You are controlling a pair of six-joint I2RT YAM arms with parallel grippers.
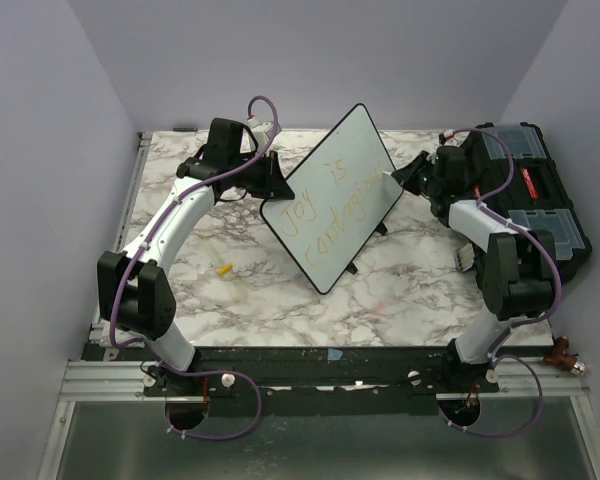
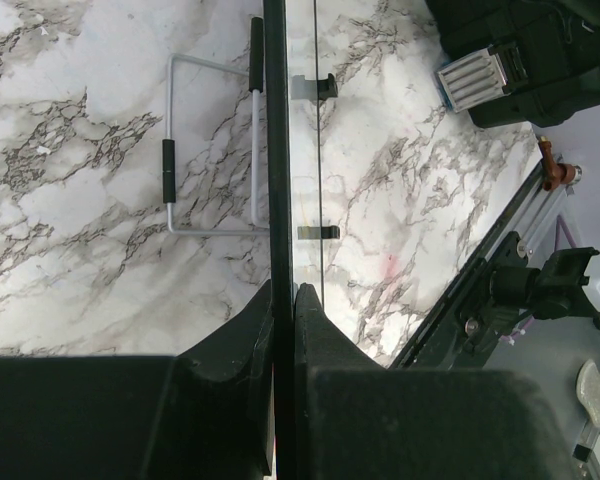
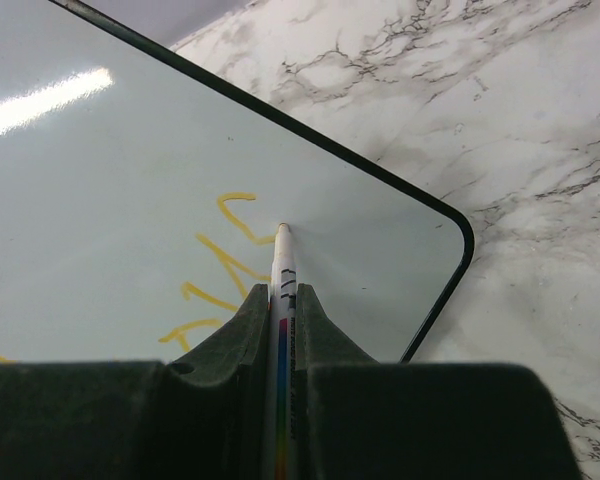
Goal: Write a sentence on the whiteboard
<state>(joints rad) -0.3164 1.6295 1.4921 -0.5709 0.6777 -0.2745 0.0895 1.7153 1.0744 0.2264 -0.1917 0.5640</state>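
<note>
The whiteboard [image 1: 352, 150] stands tilted on the marble table, its black rim [image 2: 275, 150] seen edge-on in the left wrist view. My left gripper [image 1: 273, 187] [image 2: 283, 290] is shut on the board's left edge. The sentence [image 1: 325, 212], "Joy is contagious", runs in thin yellow-orange letters over two lines; its last strokes [image 3: 220, 270] show in the right wrist view. My right gripper [image 1: 408, 178] [image 3: 283, 292] is shut on a white marker [image 3: 283, 262], whose tip touches the whiteboard [image 3: 130, 150] near its rounded corner.
A black toolbox [image 1: 530, 190] [image 2: 520, 50] with clear lids sits at the table's right edge, close behind my right arm. A small yellow cap [image 1: 225, 269] lies on the marble left of the board. The board's wire stand [image 2: 210, 150] rests behind it.
</note>
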